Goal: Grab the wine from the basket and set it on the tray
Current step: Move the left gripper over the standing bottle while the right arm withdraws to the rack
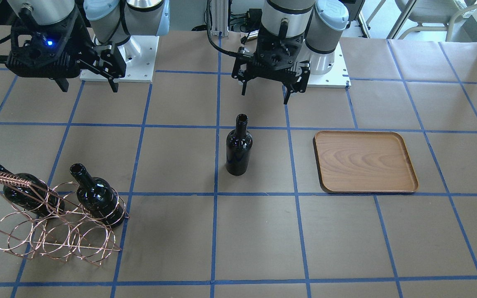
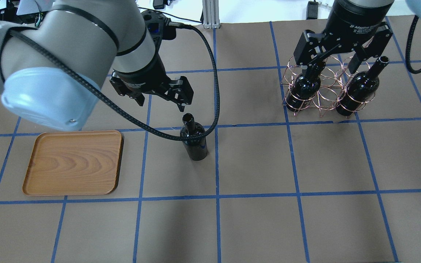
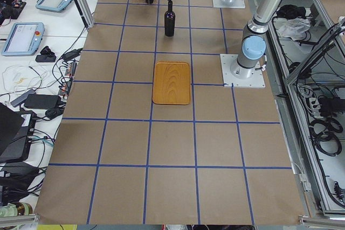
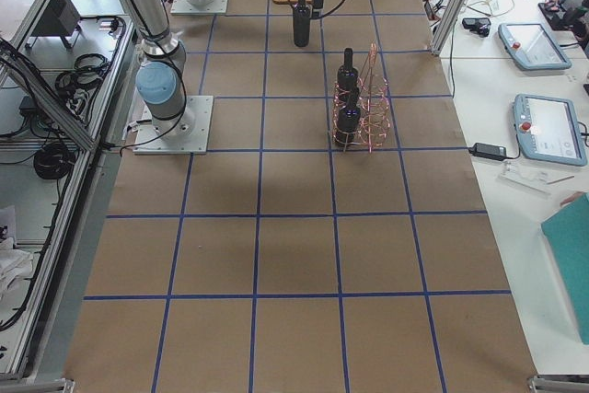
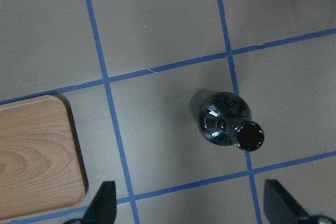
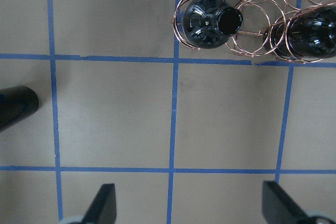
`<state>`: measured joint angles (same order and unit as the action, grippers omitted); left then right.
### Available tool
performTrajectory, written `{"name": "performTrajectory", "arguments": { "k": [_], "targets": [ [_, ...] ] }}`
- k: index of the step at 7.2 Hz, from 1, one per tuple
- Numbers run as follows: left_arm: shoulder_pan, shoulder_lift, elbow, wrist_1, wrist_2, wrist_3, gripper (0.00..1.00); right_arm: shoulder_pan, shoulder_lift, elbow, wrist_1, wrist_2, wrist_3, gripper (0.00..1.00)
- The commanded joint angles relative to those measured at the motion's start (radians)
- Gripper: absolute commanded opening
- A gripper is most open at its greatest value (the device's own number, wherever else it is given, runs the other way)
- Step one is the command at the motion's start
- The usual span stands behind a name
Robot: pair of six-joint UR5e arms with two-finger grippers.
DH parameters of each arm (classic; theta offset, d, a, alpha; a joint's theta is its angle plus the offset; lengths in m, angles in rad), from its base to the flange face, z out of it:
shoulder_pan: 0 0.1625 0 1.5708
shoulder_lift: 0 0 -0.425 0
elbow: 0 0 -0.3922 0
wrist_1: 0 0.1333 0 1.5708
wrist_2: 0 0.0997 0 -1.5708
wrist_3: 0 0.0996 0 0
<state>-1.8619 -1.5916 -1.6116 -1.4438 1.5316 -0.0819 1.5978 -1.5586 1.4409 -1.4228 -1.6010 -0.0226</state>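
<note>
One black wine bottle point(image 1: 238, 145) stands upright on the table, apart from the wooden tray point(image 1: 364, 161) beside it. It also shows in the overhead view point(image 2: 194, 142) and the left wrist view point(image 5: 226, 121). My left gripper point(image 1: 265, 97) hangs open and empty above and to the tray side of that bottle, touching nothing. The copper wire basket point(image 1: 56, 231) holds two more bottles point(image 1: 97, 196) point(image 1: 27, 192), necks tilted up. My right gripper point(image 2: 334, 65) is open and empty, high above the table, on my side of the basket point(image 2: 323, 95). The tray point(image 2: 75, 162) holds nothing.
Brown paper with a blue tape grid covers the table point(image 1: 263, 240). The arm bases point(image 1: 329, 70) stand at the robot's edge. A black cable point(image 2: 210, 91) from the left arm loops beside the standing bottle. Operator desks with tablets point(image 4: 543, 126) lie beyond the table.
</note>
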Motion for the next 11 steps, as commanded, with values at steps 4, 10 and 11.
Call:
{"name": "performTrajectory", "arguments": {
  "k": [4,10,11],
  "targets": [
    [-0.03,-0.129,-0.022,0.13,-0.016,0.007,1.0,0.001,-0.003,0.009,-0.036,0.009,-0.019,0.96],
    [-0.03,-0.146,-0.088,0.172,-0.013,0.037,0.67,0.001,-0.006,0.019,-0.025,0.006,-0.003,0.96],
    [-0.03,-0.148,-0.088,0.172,-0.013,0.037,0.56,0.001,-0.011,0.03,-0.027,0.007,-0.003,0.96]
  ]
}}
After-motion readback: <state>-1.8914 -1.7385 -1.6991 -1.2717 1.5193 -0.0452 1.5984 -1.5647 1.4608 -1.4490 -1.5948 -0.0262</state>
